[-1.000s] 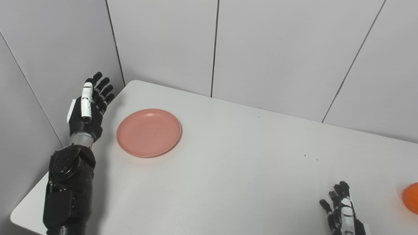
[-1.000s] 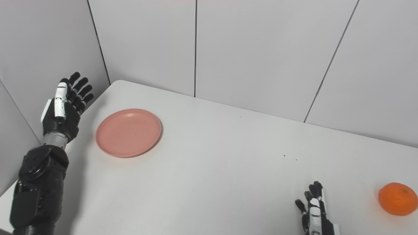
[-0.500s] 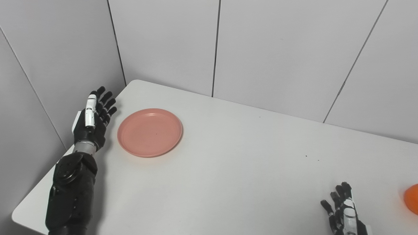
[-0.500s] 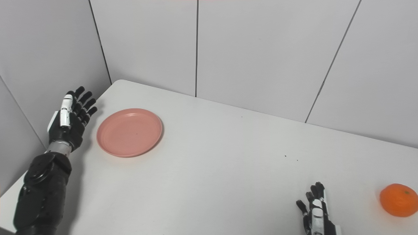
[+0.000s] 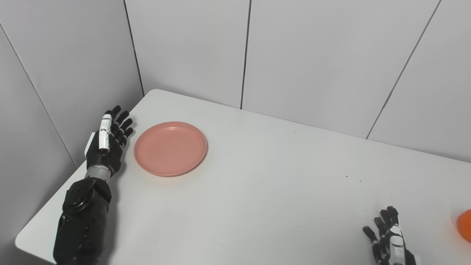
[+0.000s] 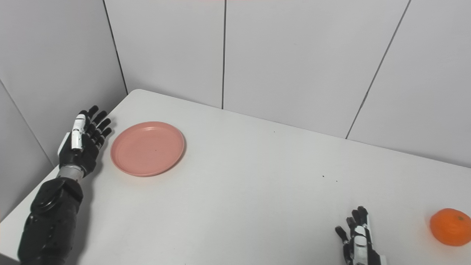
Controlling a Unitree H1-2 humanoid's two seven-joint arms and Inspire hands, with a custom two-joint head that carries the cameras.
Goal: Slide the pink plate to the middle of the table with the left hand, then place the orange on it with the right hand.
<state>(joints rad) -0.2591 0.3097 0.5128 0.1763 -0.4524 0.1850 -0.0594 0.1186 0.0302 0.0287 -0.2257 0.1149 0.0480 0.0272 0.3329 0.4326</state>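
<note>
Hovering spread-fingered and empty just left of the plate at far left, left hand readies a rightward push; right hand, spread, near the orange.

Probably lab: bare white table, grey panel walls

So the pink plate is sitting flat on the white bench near its far left corner, and the left robot hand is just beside the plate's left edge with its fingers spread, not touching it as far as I can tell. The right robot hand is way over at the bottom right, fingers apart and holding nothing, with only a sliver of the orange peeking in at the right edge.
</note>
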